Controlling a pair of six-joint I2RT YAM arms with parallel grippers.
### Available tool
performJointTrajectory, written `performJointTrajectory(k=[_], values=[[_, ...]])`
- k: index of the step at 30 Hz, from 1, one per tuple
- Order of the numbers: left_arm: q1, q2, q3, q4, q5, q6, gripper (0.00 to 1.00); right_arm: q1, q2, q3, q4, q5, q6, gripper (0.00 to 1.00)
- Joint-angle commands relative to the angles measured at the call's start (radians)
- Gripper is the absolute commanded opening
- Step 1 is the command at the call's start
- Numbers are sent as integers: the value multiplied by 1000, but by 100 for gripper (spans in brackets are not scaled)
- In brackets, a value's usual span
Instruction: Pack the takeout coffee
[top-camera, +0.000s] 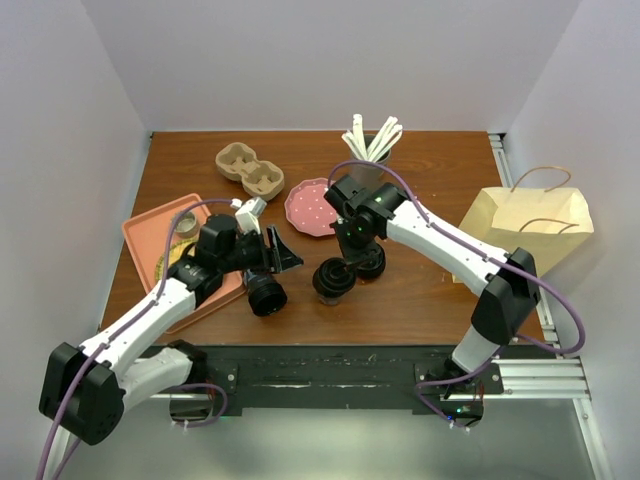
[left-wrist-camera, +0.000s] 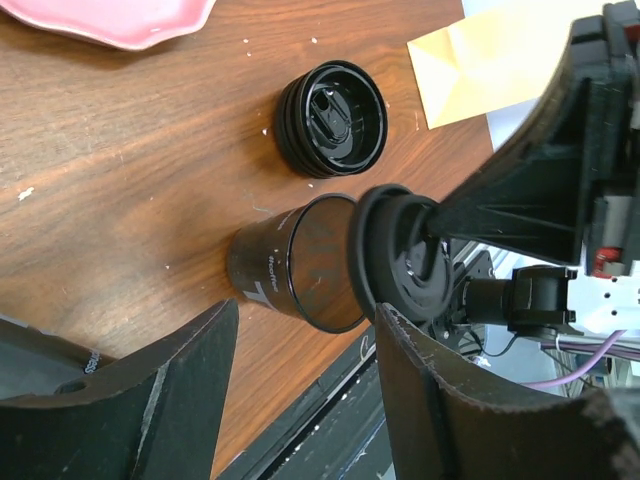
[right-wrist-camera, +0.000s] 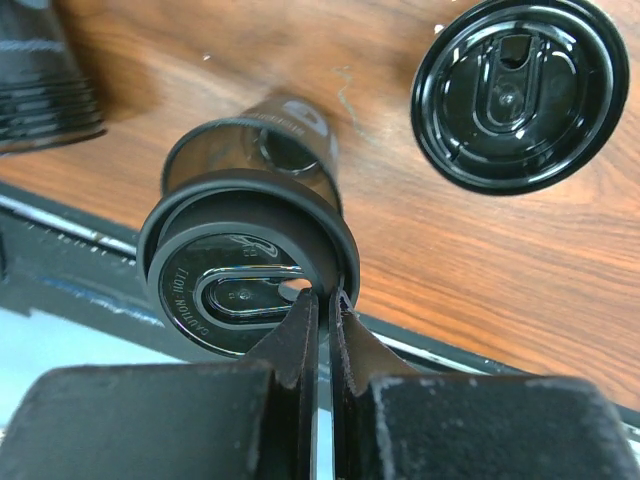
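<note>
At right hand (right-wrist-camera: 322, 296), pinched lid (right-wrist-camera: 225, 295), cup (right-wrist-camera: 215, 150) beyond.

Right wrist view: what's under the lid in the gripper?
The open black cup on the table, apparently empty. The lid, pinched in the shut right gripper, covers its near rim.

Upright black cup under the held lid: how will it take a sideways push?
Probably light: the black cup looks empty, its bottom visible. Tall on a narrower base, so apt to tip; it may also skid on the smooth wooden table.
</note>
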Motion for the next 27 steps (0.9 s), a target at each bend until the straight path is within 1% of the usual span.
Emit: performJointTrajectory(k=[1,10,16,17,19,27], values=[[7,-1,-1,32,21,21,61,11,0,29,28,62,10,0],[7,11,-66,87,40,-10,57,20,39,17,61,71,14,0],[5,19,-87,98,51,-23,56,34,47,3,68,75,22,0],[5,23,-89,138,52,-25,56,35,48,-1,70,74,22,0],[5,31,-98,155,60,-31,56,42,54,-1,71,74,23,0],[-11,62,-109,187,63,-40,54,49,66,-23,76,89,19,0]])
